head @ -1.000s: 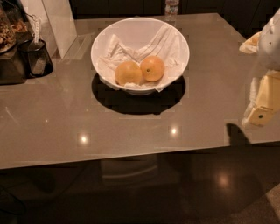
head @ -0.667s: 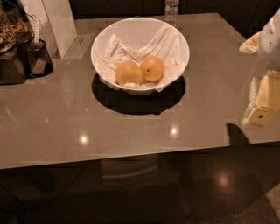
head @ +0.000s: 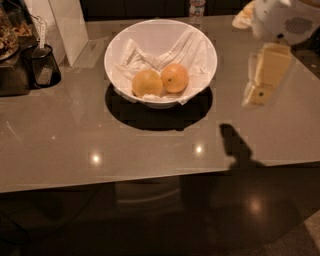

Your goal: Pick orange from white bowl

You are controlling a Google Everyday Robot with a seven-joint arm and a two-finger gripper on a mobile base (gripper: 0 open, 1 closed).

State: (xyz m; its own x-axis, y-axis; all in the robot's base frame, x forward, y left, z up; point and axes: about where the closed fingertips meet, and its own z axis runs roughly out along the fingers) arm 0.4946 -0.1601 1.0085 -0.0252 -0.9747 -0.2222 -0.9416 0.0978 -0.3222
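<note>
The white bowl [head: 200, 37] stands in the middle back of the grey table, lined with a white napkin [head: 150, 57]. Two fruits lie in it side by side. The orange [head: 175, 77], deeper reddish-orange with a small dark dot, is the right one. A paler, yellower orange [head: 147, 83] touches it on the left. My gripper [head: 257, 95] hangs from the white arm [head: 285, 20] at the upper right. It is above the table, to the right of the bowl and clear of it, holding nothing that shows.
A black cup [head: 44, 66] and a dark tray with snacks [head: 7, 45] stand at the far left. A white upright card [head: 67, 25] stands behind them. A bottle [head: 197, 7] is behind the bowl. The table's front edge [head: 150, 175] runs across the lower half.
My gripper has moved left and toward the back of the table, closer to the bowl. The bowl and both fruits have not moved.
</note>
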